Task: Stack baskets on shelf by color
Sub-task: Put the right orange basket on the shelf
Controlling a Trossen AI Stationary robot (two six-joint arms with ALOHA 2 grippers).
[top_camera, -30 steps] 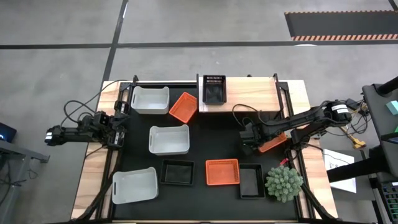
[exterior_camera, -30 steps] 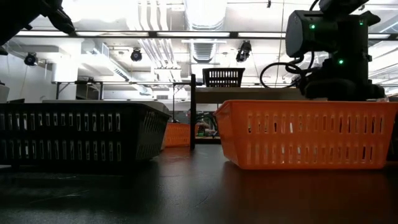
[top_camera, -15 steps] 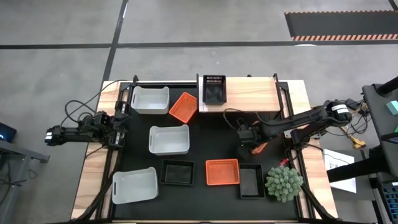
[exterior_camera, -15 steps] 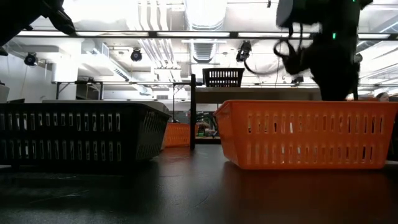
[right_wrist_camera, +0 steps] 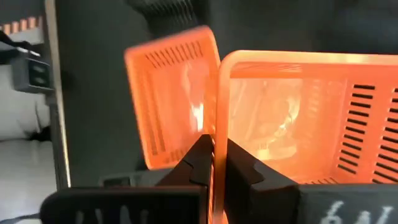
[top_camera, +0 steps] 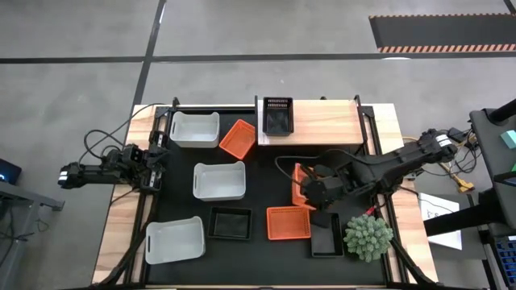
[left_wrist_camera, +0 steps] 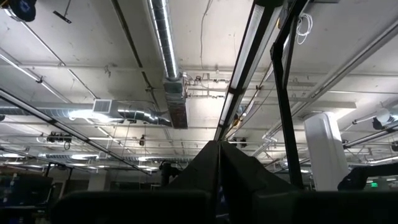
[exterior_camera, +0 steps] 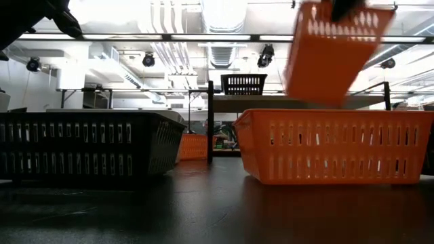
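Three white slotted plastic baskets (top_camera: 218, 180), three black ones (top_camera: 230, 223) and three orange ones (top_camera: 288, 223) are counted. One black basket is seen on the light-wood shelf (top_camera: 326, 122). A tilted orange basket (right_wrist_camera: 286, 118) is gripped by its rim in the right gripper (right_wrist_camera: 215, 163) fingers above the bench (top_camera: 274, 173); the left gripper (top_camera: 155, 167) fingers' state cannot be told.

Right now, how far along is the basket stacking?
Done: only one black basket sits on the shelf.

In hand: the right gripper is shut on the rim of an orange basket, held tilted in the air above another orange basket on the mat.

Left: three white baskets, the orange basket leaning by the shelf and two black ones are on the mat. The left gripper waits at the table's left edge.
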